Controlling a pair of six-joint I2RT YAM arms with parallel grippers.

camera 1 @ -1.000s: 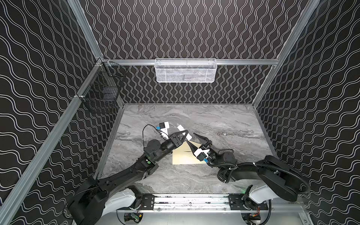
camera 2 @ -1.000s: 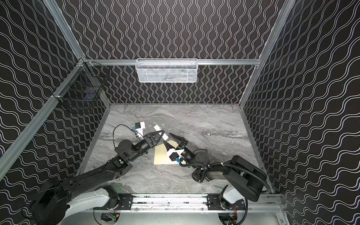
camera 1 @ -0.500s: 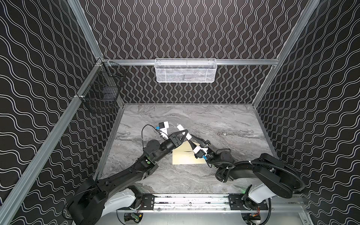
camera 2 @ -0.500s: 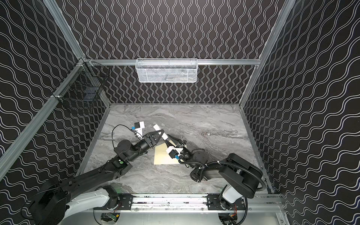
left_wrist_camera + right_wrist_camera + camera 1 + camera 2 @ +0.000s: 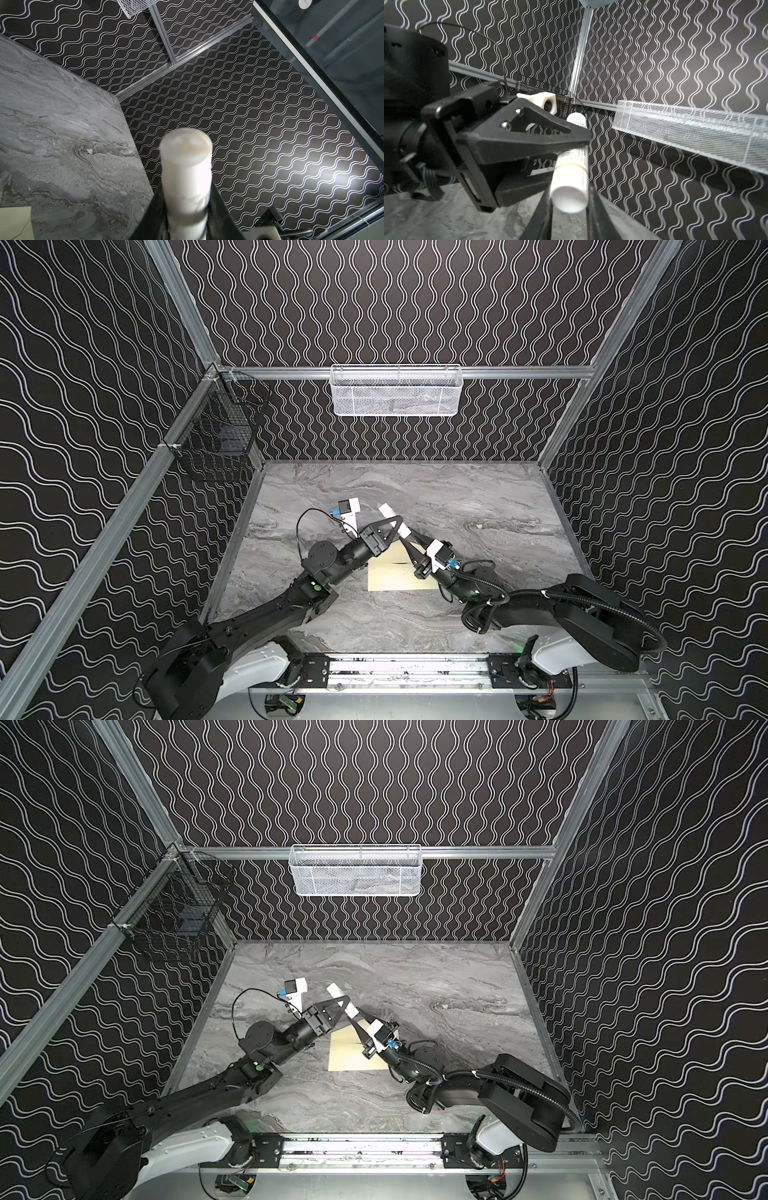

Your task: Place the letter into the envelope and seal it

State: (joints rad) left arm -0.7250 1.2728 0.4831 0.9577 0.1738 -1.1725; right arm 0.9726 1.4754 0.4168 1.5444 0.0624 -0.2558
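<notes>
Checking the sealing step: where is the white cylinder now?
The cylinder is mid-table in both top views, raised near the envelope's far edge, gripped by the left gripper and right gripper.

cream envelope [image 5: 388,578], lying flat, partly hidden

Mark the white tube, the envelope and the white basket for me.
white tube [image 5: 385,510], a top view, its free far end.
envelope [image 5: 390,579], a top view, bare near face.
white basket [image 5: 395,400], a top view, front mesh wall.

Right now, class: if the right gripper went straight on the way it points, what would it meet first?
The white cylinder, sitting between its jaws; right behind it, likely the left gripper that holds it.
</notes>
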